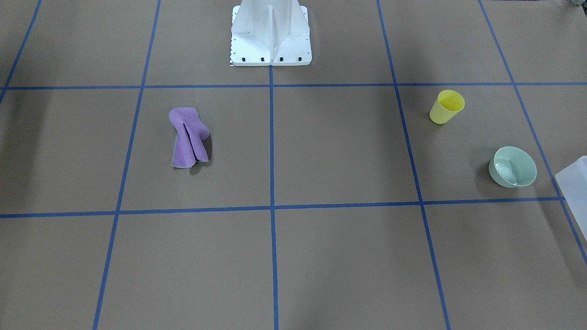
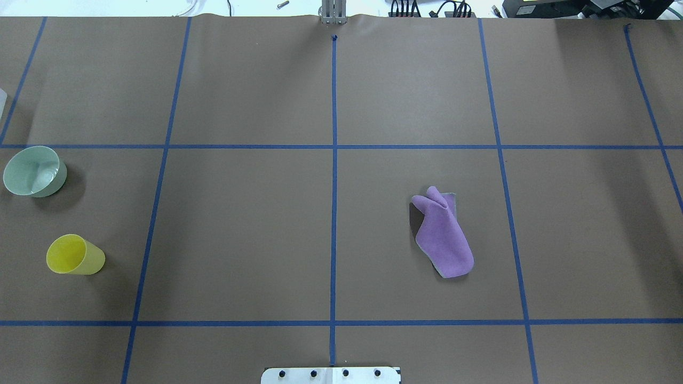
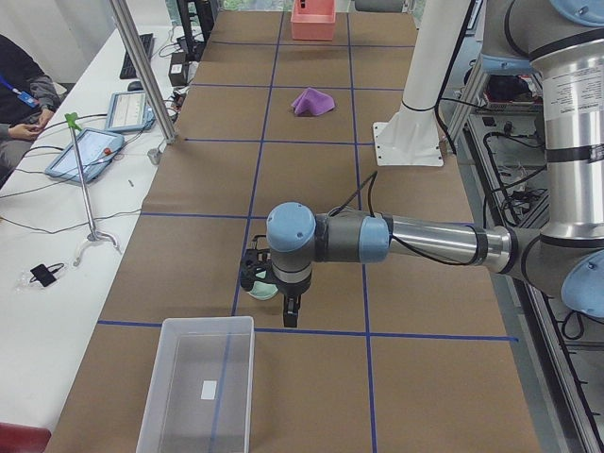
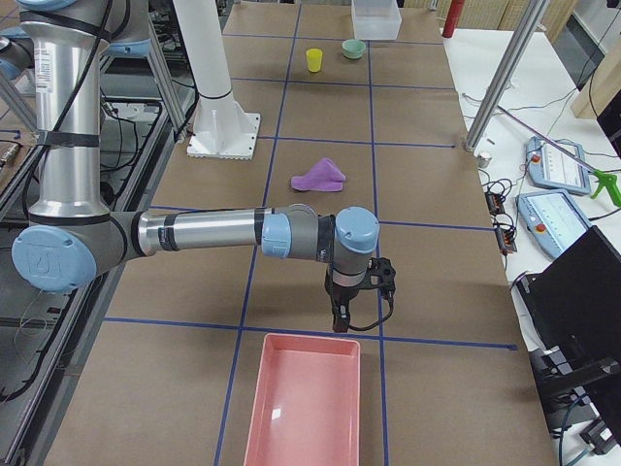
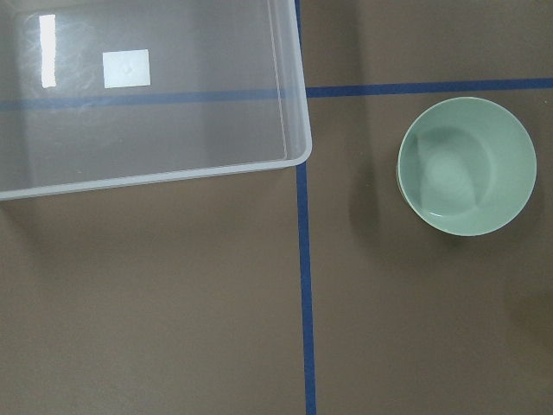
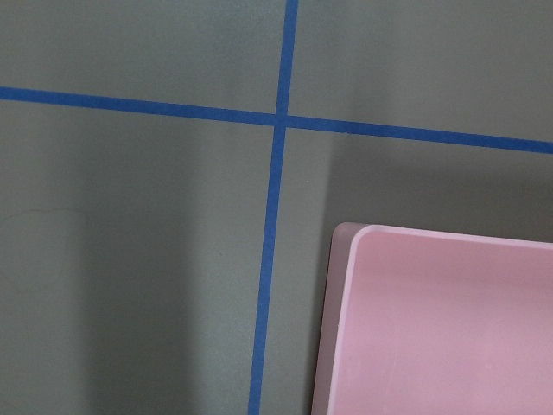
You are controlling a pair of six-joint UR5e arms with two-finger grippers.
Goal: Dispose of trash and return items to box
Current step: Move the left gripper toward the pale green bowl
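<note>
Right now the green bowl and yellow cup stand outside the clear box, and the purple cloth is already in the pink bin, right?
No: the purple cloth lies on the table, not in the pink bin, per the exterior right view. The rest holds.

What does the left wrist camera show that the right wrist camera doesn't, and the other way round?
Only the left wrist view shows the box, with its rounded corner near the middle of the picture and a white label on its base. It also shows the green bowl, upright and empty, standing apart from the box. Only the right wrist view shows a corner of the pink tray, empty where it is seen. Both show the brown table crossed by lines of blue tape.
</note>
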